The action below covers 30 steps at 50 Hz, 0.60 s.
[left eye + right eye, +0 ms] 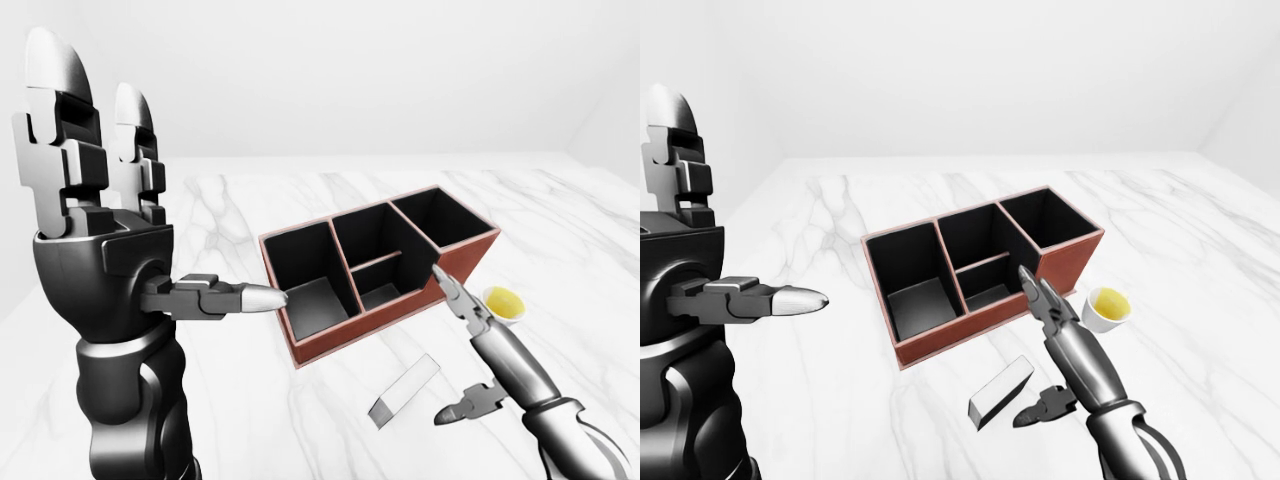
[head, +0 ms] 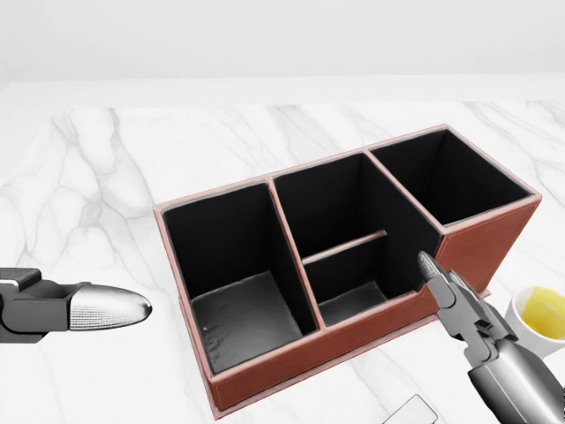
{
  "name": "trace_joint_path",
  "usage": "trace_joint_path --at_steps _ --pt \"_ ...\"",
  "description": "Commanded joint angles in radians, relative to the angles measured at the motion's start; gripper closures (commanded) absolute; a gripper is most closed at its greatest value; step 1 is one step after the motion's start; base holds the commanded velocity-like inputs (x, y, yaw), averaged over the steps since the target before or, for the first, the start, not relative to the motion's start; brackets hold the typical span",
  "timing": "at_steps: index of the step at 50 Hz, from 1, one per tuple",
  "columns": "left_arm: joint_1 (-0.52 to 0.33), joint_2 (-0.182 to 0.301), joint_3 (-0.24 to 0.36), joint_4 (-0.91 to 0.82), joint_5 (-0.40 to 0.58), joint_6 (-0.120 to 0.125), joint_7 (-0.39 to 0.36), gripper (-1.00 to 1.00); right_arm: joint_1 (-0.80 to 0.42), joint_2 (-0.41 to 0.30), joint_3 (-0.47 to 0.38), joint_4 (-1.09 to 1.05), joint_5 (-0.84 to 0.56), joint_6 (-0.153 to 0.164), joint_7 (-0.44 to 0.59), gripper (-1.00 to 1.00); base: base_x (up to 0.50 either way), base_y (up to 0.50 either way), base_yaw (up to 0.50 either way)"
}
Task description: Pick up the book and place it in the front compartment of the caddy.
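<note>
Progress looks nil so far: the book (image 1: 999,391) lies flat on the marble desk (image 1: 1200,250), near the caddy (image 1: 970,265), just left of the right robot hand (image 1: 1044,345), and every compartment looks empty. That hand hovers over the desk with fingers spread, holding nothing, thumb (image 1: 1042,408) low beside the book. The left robot hand (image 1: 95,230) is raised upright at far left, open and empty. A small cup of yellow liquid (image 1: 1106,307) stands right of the caddy.

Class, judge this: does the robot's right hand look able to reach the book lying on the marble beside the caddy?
Probably yes. The book lies flat on bare marble, apart from the caddy, with the open right hand beside it and nothing between them.
</note>
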Motion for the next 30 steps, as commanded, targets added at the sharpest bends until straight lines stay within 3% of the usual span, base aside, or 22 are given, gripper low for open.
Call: trace_joint_path --at_steps 1,9,18,30 --pt "-0.001 0.0 -0.001 -0.001 0.001 0.0 0.0 -1.0 0.016 0.007 0.002 0.028 -0.023 0.0 0.0 -1.0 0.0 0.0 0.0" --pt "-0.002 0.001 0.0 -0.001 0.0 0.0 0.001 -1.0 0.022 0.009 0.006 0.042 -0.036 0.0 0.0 -1.0 0.0 0.0 0.0" --pt "-0.014 0.016 0.045 -0.025 -0.02 0.0 -0.002 -1.0 0.023 0.01 0.027 0.044 -0.044 0.0 0.0 -1.0 0.0 0.0 0.0" --pt "-0.01 0.017 0.036 -0.02 -0.021 0.0 0.005 -1.0 0.003 -0.011 0.091 0.076 -0.113 0.0 -0.042 -1.0 0.0 0.0 0.0"
